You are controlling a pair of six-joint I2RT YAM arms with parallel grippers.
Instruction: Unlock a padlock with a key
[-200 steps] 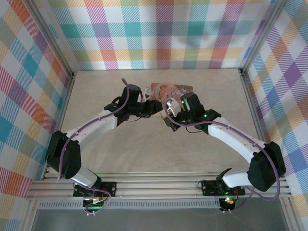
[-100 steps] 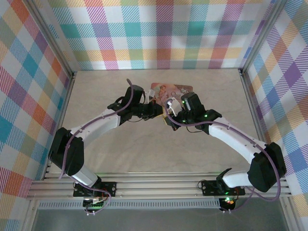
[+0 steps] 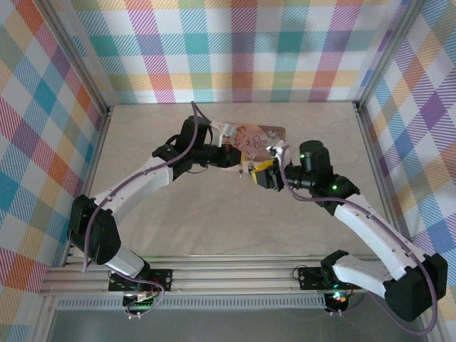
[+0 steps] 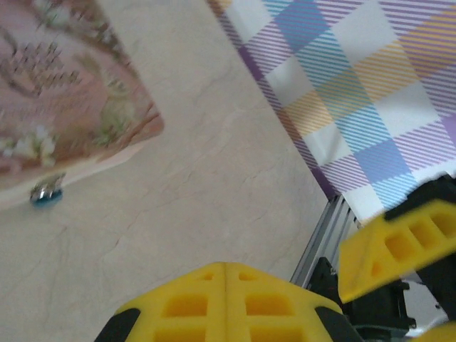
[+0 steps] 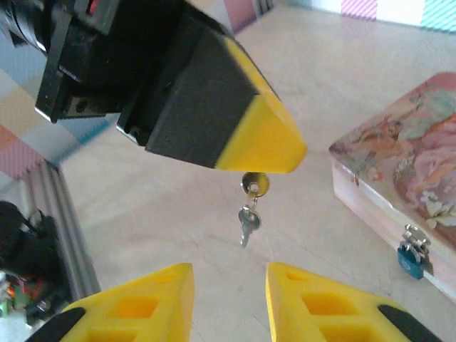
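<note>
My left gripper (image 5: 265, 151) is shut on the key (image 5: 253, 185), whose round head pokes out under its yellow tips; a second small key (image 5: 247, 225) dangles from it above the table. In the left wrist view the left gripper (image 4: 226, 267) has its pads pressed together. My right gripper (image 5: 229, 274) stands open just short of the keys, with nothing between its fingers. The blue padlock (image 5: 411, 258) hangs on the front of the pink box (image 5: 410, 167), to the right of the keys. From above, both grippers meet in front of the box (image 3: 262, 133).
The padlock (image 4: 46, 193) also lies by the box edge (image 4: 71, 100) in the left wrist view. Checked walls and a metal rail (image 4: 324, 239) bound the table. Bare beige tabletop (image 3: 214, 214) stretches in front of the grippers.
My right gripper has opened and pulled back to the right, away from the key. The left gripper has shut on the key and holds it alone.
</note>
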